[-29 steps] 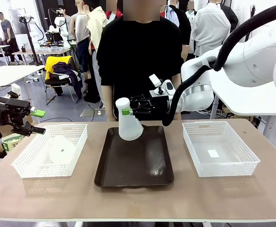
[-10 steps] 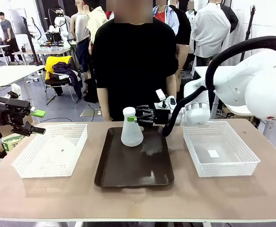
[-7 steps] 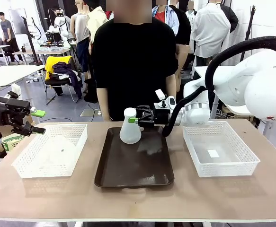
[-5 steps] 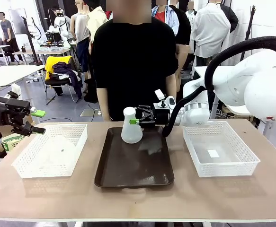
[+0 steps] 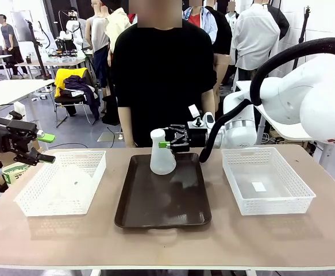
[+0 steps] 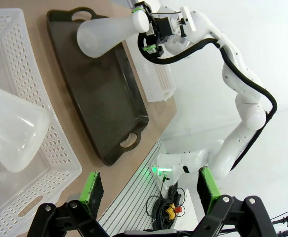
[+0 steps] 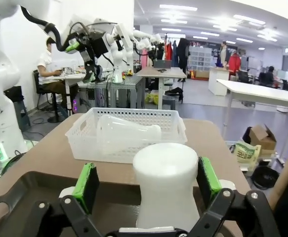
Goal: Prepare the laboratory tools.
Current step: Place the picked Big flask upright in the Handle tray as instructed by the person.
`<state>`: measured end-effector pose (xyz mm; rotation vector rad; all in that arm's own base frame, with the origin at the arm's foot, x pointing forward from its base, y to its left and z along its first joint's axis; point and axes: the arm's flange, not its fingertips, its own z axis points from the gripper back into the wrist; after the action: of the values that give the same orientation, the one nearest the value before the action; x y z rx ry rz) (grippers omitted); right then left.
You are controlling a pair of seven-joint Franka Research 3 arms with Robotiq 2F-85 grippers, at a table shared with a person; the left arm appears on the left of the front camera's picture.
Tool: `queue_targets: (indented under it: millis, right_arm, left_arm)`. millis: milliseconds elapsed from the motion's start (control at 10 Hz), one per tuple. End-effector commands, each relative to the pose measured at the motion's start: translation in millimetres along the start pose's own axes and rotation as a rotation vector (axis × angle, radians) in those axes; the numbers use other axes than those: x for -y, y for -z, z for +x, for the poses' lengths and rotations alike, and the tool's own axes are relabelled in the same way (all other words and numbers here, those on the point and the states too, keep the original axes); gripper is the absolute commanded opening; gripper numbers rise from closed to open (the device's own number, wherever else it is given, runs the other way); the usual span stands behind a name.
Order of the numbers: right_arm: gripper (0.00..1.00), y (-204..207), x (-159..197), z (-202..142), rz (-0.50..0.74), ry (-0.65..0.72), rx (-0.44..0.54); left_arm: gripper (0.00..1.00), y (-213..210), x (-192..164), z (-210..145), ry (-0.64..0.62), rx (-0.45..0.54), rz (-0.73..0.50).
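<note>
One frosted-white conical flask (image 5: 162, 160) stands upright on the far end of the dark brown tray (image 5: 161, 201). My right gripper (image 5: 164, 144) reaches in from the right, open, its green pads on either side of the flask's neck (image 7: 166, 182) with a gap on one side. A second flask (image 6: 10, 131) lies on its side in the left white basket (image 5: 32, 201); it also appears beyond the tray in my right wrist view. My left gripper (image 5: 41, 146) hovers open over that basket's left edge, holding nothing, its pads (image 6: 92, 190) wide apart.
A white lattice basket (image 5: 296, 198) sits right of the tray, with a small white tag inside. A person in a black shirt (image 5: 161, 75) stands close behind the table's far edge. Bare tabletop (image 5: 167, 244) runs along the near edge.
My right gripper has opened off the flask's neck. The flask now stands on its own on the tray's far end, a little farther right than a second ago. The left arm is unmoved.
</note>
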<state>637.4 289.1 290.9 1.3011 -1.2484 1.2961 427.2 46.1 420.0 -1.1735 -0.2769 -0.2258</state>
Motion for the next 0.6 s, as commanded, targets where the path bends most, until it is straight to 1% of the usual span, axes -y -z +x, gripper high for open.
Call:
queue_targets:
  millis: [0, 100, 200, 300, 400, 500]
  right_arm:
    - [1.00, -6.4, -13.8, 6.9, -0.039, 0.032, -0.038]
    - [1.00, -9.6, -16.8, 8.8, -0.053, 0.043, -0.066]
    - [1.00, -12.2, -19.6, 9.5, -0.049, 0.063, -0.060]
    - [1.00, -14.1, -21.5, 7.6, -0.059, 0.102, -0.083]
    - [1.00, -10.2, -9.3, 5.0, -0.032, 0.024, -0.044]
    - [1.00, -10.2, -9.3, 5.0, -0.032, 0.024, -0.044]
  left_arm:
    - [1.00, -1.7, 1.0, 0.1, 0.004, 0.007, -0.005]
    - [1.00, -1.7, 1.0, 0.1, 0.004, 0.007, -0.005]
    - [1.00, -1.7, 1.0, 0.1, 0.004, 0.007, -0.005]
    - [1.00, -1.7, 1.0, 0.1, 0.004, 0.007, -0.005]
    - [1.00, -1.7, 1.0, 0.1, 0.004, 0.007, -0.005]
    - [1.00, -1.7, 1.0, 0.1, 0.004, 0.007, -0.005]
